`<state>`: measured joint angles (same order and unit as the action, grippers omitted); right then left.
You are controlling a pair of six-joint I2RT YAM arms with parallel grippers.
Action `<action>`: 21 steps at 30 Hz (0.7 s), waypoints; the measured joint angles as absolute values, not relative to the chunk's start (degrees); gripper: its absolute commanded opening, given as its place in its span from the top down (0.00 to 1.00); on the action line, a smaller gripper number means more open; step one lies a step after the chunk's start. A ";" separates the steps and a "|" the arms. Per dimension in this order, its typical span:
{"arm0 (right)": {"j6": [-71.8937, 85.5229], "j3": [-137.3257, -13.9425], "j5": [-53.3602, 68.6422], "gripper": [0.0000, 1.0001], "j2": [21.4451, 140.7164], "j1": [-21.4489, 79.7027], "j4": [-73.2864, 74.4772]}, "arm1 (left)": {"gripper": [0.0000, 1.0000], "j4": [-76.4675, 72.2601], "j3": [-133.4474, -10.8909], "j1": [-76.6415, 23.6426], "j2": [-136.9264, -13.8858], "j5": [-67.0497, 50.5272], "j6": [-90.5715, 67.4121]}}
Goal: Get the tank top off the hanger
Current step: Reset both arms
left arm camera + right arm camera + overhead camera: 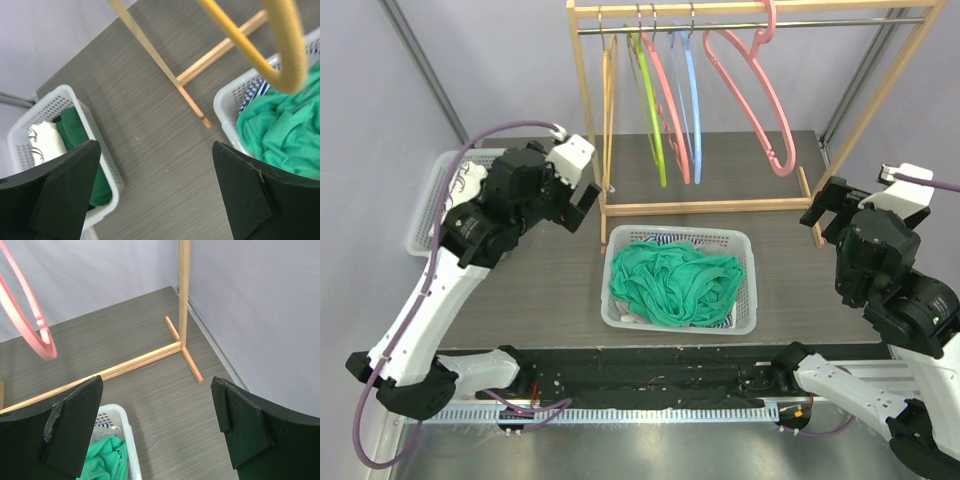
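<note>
Bare hangers hang on the wooden rack's rail [750, 25]: a yellow one [610, 90], a green one [650, 110], a pink one [672, 110], a blue one [690, 95] and a second pink one [760, 100] at the right. None carries a garment. A green tank top [675, 283] lies crumpled in the white basket [752, 290] in front of the rack; it also shows in the left wrist view [285, 130]. My left gripper [582, 205] is open and empty, left of the rack's base. My right gripper [825, 212] is open and empty, right of the rack.
A second white basket [425, 215] at the far left holds green and white cloth [70, 130]. The rack's wooden foot bars [700, 207] lie on the dark table [540, 290]. Grey walls close in the back and sides.
</note>
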<state>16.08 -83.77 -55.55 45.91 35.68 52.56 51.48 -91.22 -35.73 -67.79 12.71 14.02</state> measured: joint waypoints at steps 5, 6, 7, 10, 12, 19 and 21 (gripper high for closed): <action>15.55 -82.48 -56.82 0.00 42.24 35.68 52.34 | 0.07 52.64 -99.81 -22.55 -69.38 4.95 5.91; 15.29 -82.37 -57.04 0.00 41.85 35.68 52.01 | 0.08 52.56 -101.30 -19.31 -69.91 3.42 4.69; 15.07 -82.08 -57.39 0.00 41.43 35.68 51.37 | 0.09 52.56 -102.54 -15.81 -70.52 1.39 3.62; 13.32 -79.70 -59.44 0.00 41.25 35.68 47.66 | 0.11 51.62 -103.18 -8.19 -71.85 -3.40 0.40; 11.49 -76.51 -61.25 0.00 41.98 35.68 43.29 | 0.12 49.76 -100.25 -6.04 -72.16 -6.24 -1.34; 7.86 -70.61 -59.31 0.00 46.17 31.48 30.65 | 0.13 44.21 -92.75 -2.87 -74.00 -11.22 -5.72; 8.23 -71.83 -54.37 0.00 48.99 25.15 28.95 | 0.13 43.00 -92.68 -2.44 -74.43 -11.90 -6.07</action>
<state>8.23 -71.83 -54.37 48.99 25.15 28.95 43.00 -92.68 -2.44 -74.43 -11.90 -6.07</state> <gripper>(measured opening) 0.996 0.873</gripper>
